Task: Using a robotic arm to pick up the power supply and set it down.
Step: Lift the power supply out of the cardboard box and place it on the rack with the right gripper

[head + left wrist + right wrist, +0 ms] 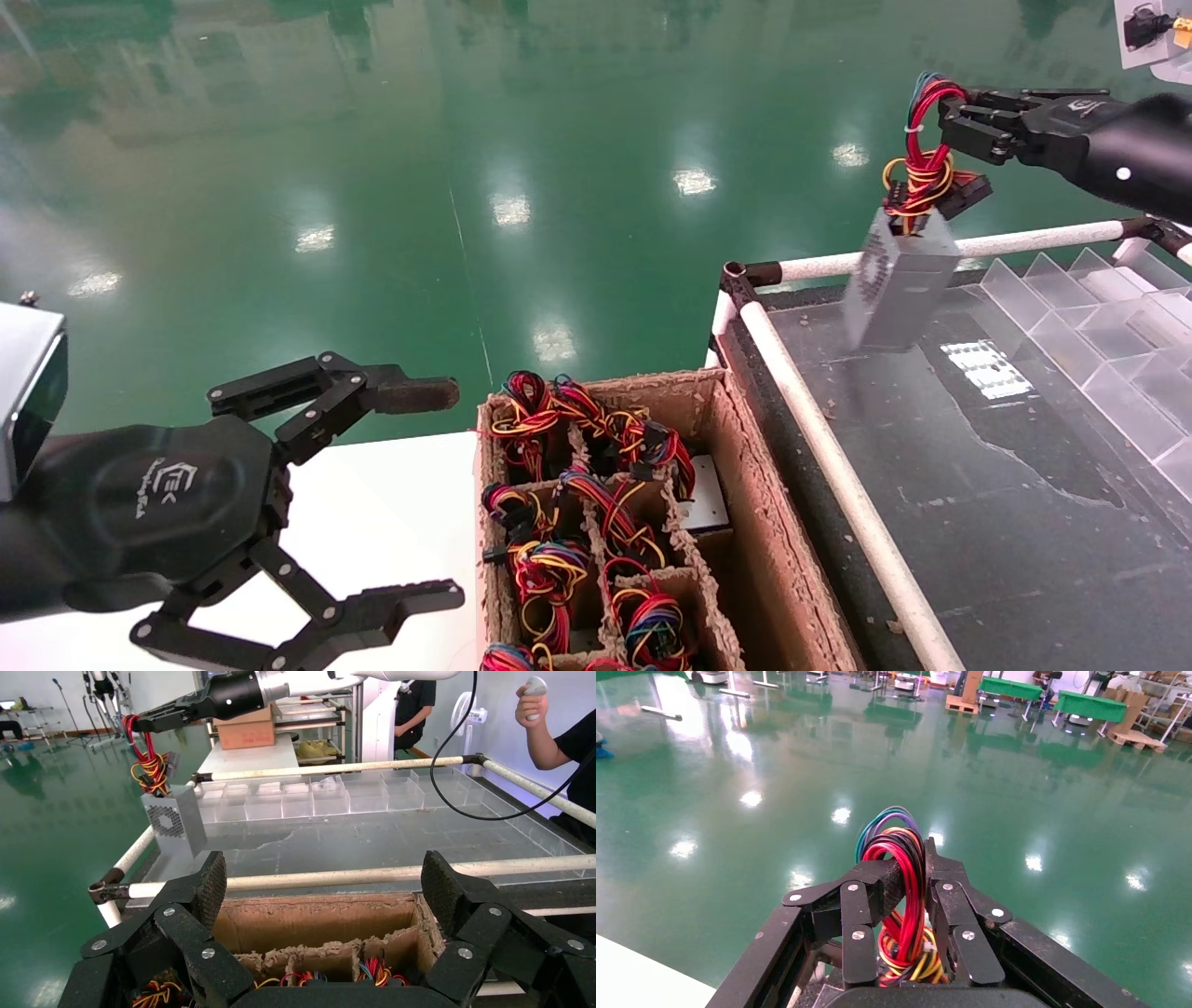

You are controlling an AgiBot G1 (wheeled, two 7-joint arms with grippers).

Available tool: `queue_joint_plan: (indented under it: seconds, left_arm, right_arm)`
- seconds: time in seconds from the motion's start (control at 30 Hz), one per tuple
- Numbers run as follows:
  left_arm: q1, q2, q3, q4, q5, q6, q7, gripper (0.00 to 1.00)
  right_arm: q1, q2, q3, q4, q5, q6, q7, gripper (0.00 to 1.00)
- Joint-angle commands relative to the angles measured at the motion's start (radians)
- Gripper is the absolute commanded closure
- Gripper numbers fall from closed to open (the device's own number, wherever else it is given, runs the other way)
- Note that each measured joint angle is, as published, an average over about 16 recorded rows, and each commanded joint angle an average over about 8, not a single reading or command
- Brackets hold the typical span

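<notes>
The head camera looks forward and down from above, over the cardboard box (745,522) and the railed table (1024,522). The left wrist camera sits low behind the spread left tool (323,903), facing level across the same box (316,924) and table (393,846). The right wrist camera looks past its own tool (916,881) at the green floor (736,811). The hanging power supply (899,280) appears in head and left wrist (176,822) views.

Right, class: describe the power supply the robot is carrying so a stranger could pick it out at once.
Find the dark conveyor table edged by white rails on the robot's right. Over its far corner the right gripper pinches a loop of red, yellow and blue wires, and the power supply, a grey metal box with a perforated face, hangs from them. Its neighbours all sit in the cardboard crate.
</notes>
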Motion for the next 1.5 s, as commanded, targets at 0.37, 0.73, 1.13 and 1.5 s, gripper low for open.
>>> queue_joint_plan:
  seconds: [0.37, 0.73, 1.13, 1.5]
  left_arm:
    - [0.000, 0.000, 0.000, 0.000, 0.000, 0.000, 0.000, 0.00]
    - [0.000, 0.000, 0.001, 0.000, 0.000, 0.000, 0.000, 0.00]
    - [0.000, 0.000, 0.001, 0.000, -0.001, 0.000, 0.001, 0.00]
    - [0.000, -0.001, 0.001, 0.000, -0.001, -0.001, 0.001, 0.00]
  right_arm:
    - [-0.005, -0.032, -0.008, -0.005, -0.012, -0.041, -0.008, 1.00]
    - [-0.009, -0.080, -0.012, -0.008, -0.016, -0.079, -0.004, 1.00]
    - [-0.026, -0.105, -0.015, -0.019, -0.020, -0.040, -0.018, 1.00]
    - [-0.024, -0.103, -0.020, -0.022, -0.027, -0.034, -0.014, 0.00]
